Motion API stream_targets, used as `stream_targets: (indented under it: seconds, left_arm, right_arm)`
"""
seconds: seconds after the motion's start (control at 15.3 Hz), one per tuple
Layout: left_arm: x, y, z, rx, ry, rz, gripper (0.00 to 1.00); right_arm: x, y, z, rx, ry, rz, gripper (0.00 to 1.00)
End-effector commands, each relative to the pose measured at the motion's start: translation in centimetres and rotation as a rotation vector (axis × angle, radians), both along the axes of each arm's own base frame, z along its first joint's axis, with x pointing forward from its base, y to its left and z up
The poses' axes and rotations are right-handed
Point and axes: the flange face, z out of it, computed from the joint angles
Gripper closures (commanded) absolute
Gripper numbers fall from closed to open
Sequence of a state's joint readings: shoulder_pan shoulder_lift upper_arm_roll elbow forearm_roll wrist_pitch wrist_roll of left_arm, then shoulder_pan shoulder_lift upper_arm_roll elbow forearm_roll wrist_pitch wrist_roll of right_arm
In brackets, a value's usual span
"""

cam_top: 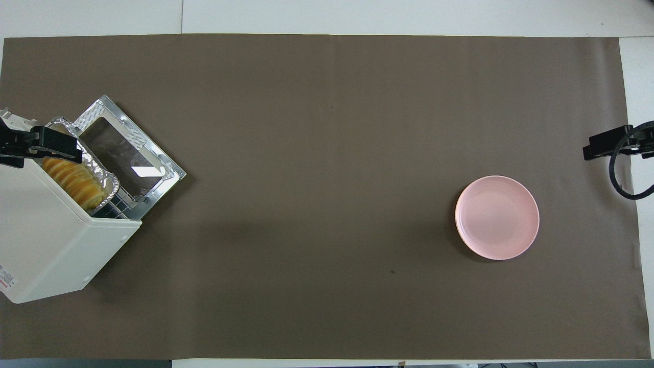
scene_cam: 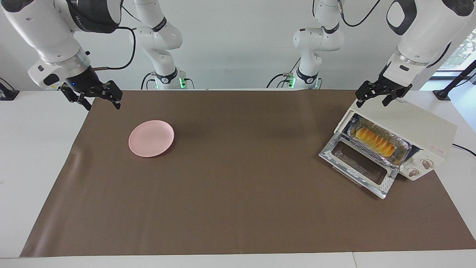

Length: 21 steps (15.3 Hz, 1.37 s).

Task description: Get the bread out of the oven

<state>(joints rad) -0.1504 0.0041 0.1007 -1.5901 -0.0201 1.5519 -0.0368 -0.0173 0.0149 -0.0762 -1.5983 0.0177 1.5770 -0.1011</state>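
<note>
- White tabletop (scene_cam: 37, 156) w/ brown mat (scene_cam: 238, 208) over most of it; white wall at 12 o'clock in facing view.
- Oven (scene_cam: 420, 128) at left arm's end of mat, glass door (scene_cam: 362, 167) dropped open, flat on mat.
- Bread (scene_cam: 373, 140) in foil tray (scene_cam: 399, 149), tray poking partway out of oven mouth; inner end hidden by oven roof.
- Overhead view: oven cut off at 9 o'clock edge; knobs not visible there, facing view shows both.
- Left pincer (scene_cam: 378, 97) over oven top, fingers spread, holding nothing. Overhead view: it covers part of tray + bread.
- Right pincer (scene_cam: 99, 101) over mat edge at right arm's end, spread, nothing held; arm waits. Overhead view: only tip + cable loop show at 3 o'clock edge.
- Pink plate (scene_cam: 151, 138) on mat, near right pincer, well apart from oven.
</note>
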Motion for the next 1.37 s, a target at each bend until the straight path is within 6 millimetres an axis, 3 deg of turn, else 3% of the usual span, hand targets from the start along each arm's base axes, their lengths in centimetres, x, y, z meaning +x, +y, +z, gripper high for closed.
stream_targets:
  seconds: [0.0, 1.3]
  left_arm:
    - [-0.4, 0.0, 0.5, -0.013, -0.008, -0.013, 0.0]
    - [-1.0, 0.9, 0.7, -0.008, 0.012, 0.018, 0.0]
  right_arm:
    - [-0.6, 0.2, 0.2, 0.012, -0.002, -0.016, 0.0]
    - [-0.6, 0.2, 0.2, 0.012, -0.002, -0.016, 0.0]
